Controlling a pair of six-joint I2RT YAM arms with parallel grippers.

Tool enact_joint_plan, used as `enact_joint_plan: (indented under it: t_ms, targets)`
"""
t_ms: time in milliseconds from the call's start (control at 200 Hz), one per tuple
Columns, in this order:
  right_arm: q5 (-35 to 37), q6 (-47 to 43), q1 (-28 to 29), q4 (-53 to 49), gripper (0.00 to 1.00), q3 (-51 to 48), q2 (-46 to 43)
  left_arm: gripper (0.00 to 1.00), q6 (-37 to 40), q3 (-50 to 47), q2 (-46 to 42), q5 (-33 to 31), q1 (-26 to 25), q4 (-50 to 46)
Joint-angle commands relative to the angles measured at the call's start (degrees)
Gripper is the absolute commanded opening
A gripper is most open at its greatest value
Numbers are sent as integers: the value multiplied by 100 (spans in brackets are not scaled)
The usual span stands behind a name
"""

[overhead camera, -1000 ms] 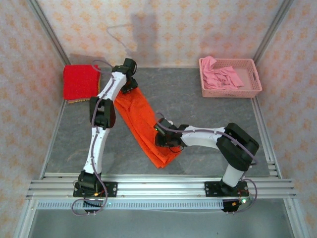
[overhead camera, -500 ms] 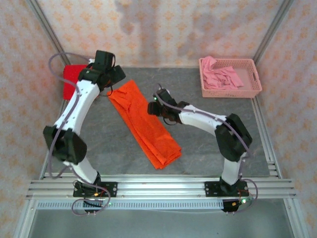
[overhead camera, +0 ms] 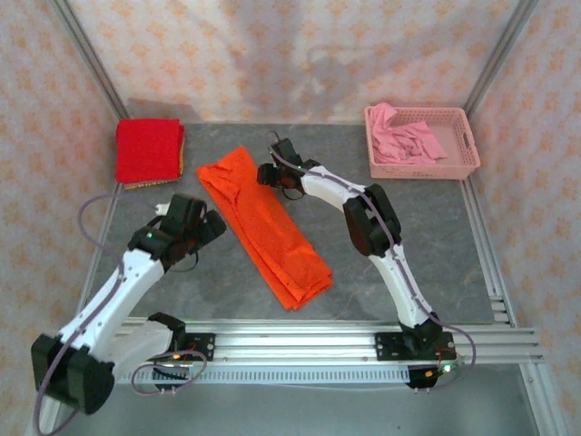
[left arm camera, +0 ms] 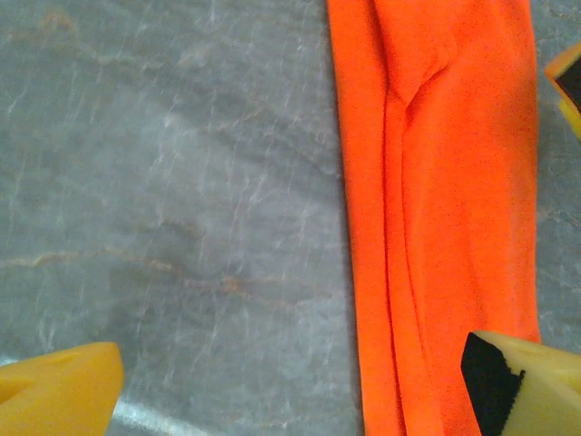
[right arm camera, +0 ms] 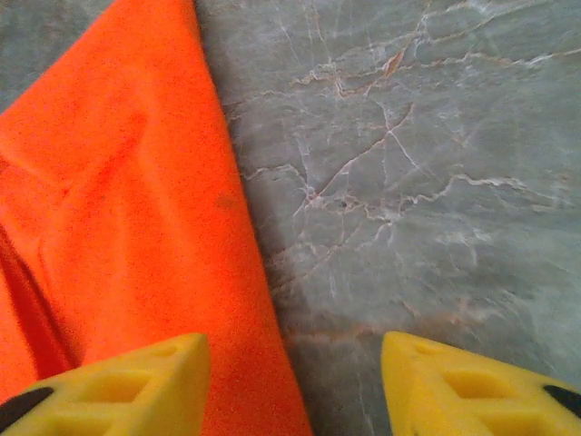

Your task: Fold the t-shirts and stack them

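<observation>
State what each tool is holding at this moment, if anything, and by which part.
Nothing is held. The left tool hangs open above the table and the orange shirt; the right tool is open over that shirt's edge.

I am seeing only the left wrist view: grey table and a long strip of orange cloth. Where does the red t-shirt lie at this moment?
Observer: The red t-shirt lies folded in the far left corner of the table, apart from the orange t-shirt.
Operator: And where is the other arm working?
Observer: The right gripper hangs over the far end of the orange t-shirt at its right edge. Its jaws are open, one finger above the cloth and one above bare table.
Operator: Is something else standing on the table?
Observer: A pink basket stands in the far right corner, with crumpled pink cloth inside it.
</observation>
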Motion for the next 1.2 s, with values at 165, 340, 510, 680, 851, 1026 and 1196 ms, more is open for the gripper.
enact_joint_plan:
  t_ms: [165,340,510,680,851,1026,1196]
  targets:
    - [-835,-19,-1,-728,35,1935,1203,97,-563,-661,-862,54,-47,-554]
    - [-847,-168,-62,-860,0,2206,1273,97,-519,-663,-695,32,-47,-453]
    - [-832,-230,-305,-807,0,1862,925,97,-408,-628,-448,53,-47,-282]
    - [-590,-328,-599,-542,0,1083,356,97,-332,-723,-211,298,-47,100]
    - [-441,-461,-962,-335,0,314,-134,96,-140,-829,3,894,-81,748]
    - [-296,-493,-1332,-67,0,-536,-646,96,111,-697,482,1319,-268,1068]
    - [-192,-305,-1714,385,0,-1454,-1171,98,285,-522,901,1446,-627,1282]
